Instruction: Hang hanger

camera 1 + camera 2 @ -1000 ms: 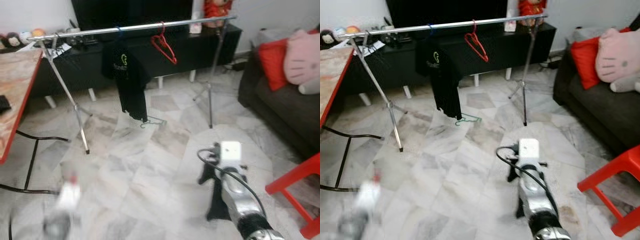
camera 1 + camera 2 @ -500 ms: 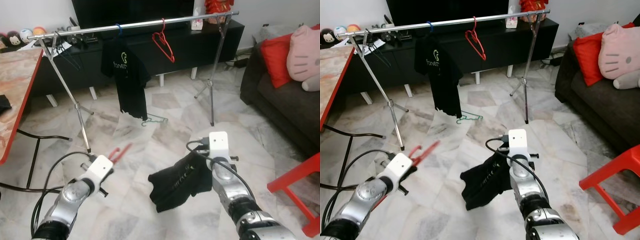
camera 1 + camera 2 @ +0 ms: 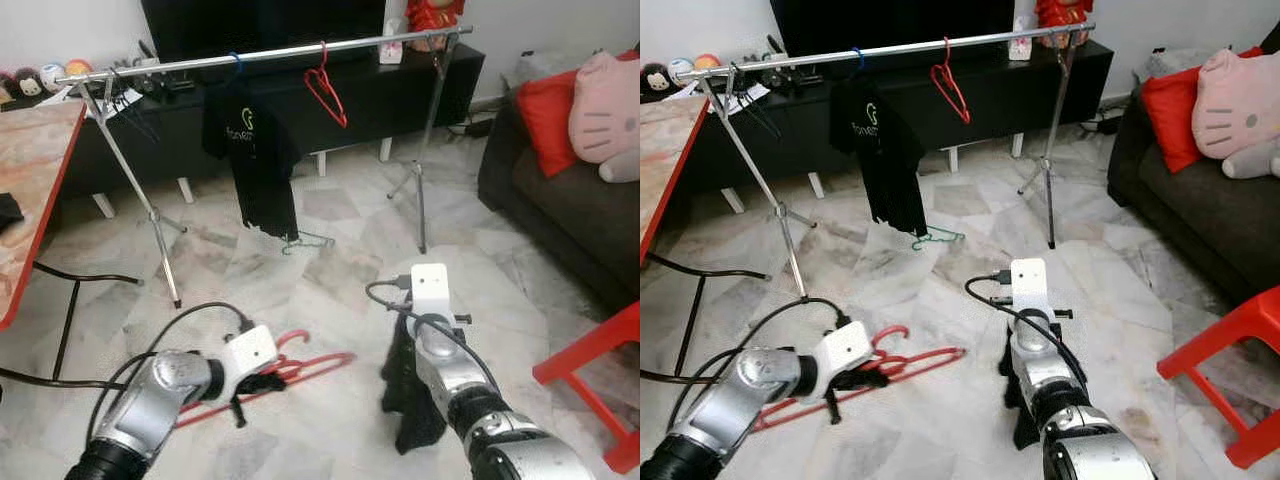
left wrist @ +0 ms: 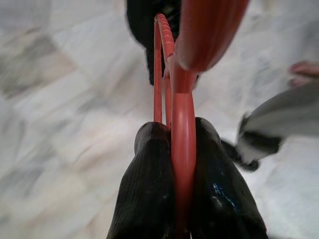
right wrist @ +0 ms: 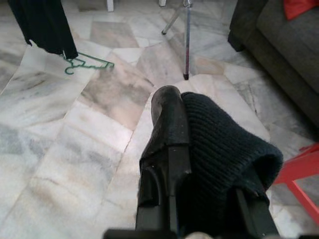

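Note:
My left gripper is shut on a red hanger, held low over the marble floor with its hook up and its bar pointing right. In the left wrist view the hanger's red wire is pinched between the two black fingers. My right gripper is shut on a black knitted garment that droops below it; the cloth covers one finger, the other finger is bare. Ahead stands a silver clothes rail with a black T-shirt and another red hanger.
A green hanger lies on the floor under the rail. A dark sofa with red and pink cushions is on the right, a red chair at the near right, a red-edged table on the left, and a black TV cabinet behind the rail.
The left arm has come in and turned the red hanger from pointing away to lying across, toward the right arm. The black garment, spread out left of the right gripper, now hangs straight down.

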You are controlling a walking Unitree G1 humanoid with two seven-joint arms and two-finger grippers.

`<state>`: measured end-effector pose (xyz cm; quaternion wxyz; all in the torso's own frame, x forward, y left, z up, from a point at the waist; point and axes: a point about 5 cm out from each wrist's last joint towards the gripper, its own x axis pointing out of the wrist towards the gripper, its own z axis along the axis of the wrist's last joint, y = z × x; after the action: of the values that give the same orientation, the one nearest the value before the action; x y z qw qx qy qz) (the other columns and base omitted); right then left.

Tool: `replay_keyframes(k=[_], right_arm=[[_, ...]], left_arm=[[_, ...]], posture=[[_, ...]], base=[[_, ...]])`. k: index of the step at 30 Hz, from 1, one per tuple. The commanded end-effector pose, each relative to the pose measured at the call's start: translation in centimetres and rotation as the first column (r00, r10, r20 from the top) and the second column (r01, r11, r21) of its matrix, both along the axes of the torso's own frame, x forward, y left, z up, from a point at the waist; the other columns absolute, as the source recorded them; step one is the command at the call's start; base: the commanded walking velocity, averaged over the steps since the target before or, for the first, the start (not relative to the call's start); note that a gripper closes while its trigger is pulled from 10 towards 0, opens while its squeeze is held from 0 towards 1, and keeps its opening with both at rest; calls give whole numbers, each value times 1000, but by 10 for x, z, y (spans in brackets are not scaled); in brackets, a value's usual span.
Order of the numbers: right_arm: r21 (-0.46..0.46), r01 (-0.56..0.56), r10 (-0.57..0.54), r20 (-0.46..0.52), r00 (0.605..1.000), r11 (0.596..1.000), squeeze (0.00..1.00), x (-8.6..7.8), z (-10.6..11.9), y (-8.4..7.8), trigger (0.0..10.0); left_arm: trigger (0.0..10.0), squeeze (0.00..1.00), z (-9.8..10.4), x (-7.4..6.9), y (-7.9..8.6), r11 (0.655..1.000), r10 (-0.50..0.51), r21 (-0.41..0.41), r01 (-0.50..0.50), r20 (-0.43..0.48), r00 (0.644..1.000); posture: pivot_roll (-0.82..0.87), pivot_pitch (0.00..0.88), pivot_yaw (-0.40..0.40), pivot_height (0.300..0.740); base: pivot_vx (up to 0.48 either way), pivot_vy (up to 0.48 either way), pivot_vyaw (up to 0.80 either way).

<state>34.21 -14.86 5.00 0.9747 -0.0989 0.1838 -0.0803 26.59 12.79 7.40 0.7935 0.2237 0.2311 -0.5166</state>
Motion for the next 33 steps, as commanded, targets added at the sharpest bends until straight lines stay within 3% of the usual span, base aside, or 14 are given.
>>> replay_keyframes(k=[1,6,13,18,22,26,27,33], right_arm=[[8,-1,1,17,1000,1000,0,5,7,4,10000],[38,10,-11,32,999,999,0,11,13,10,10000],[86,41,-46,49,998,995,0,20,26,13,10000],[118,30,-38,66,997,993,0,25,34,18,10000],[133,30,-40,67,997,991,0,25,35,19,10000],[142,41,-50,61,997,989,0,25,34,15,10000],[152,55,-64,56,996,987,0,25,33,12,10000],[153,79,-89,57,994,985,0,25,33,1,10000]], left_arm=[[10000,0,4,-5,-11,998,-37,-50,36,-26,999],[10000,0,10,-8,-42,984,-80,-161,71,-45,996],[10000,0,11,-12,-67,974,-134,-192,121,-56,989],[10000,0,9,-5,-81,981,-71,-182,69,-2,997],[10000,0,9,7,-93,979,67,-195,-60,26,997],[10000,0,9,13,-94,974,138,-185,-127,45,989],[10000,0,6,20,-91,967,214,-154,-201,73,974],[10000,0,2,32,-74,948,315,-89,-306,122,941]], posture=[[-17,0,23,740],[-18,0,21,740],[-14,0,14,740],[-13,0,12,740],[-19,0,12,740],[-18,0,12,740],[-18,0,12,740],[-18,0,10,740]], base=[[0,0,0],[0,0,0],[0,0,0],[0,0,0],[0,0,0],[0,0,0],[0,0,0],[0,0,0]])
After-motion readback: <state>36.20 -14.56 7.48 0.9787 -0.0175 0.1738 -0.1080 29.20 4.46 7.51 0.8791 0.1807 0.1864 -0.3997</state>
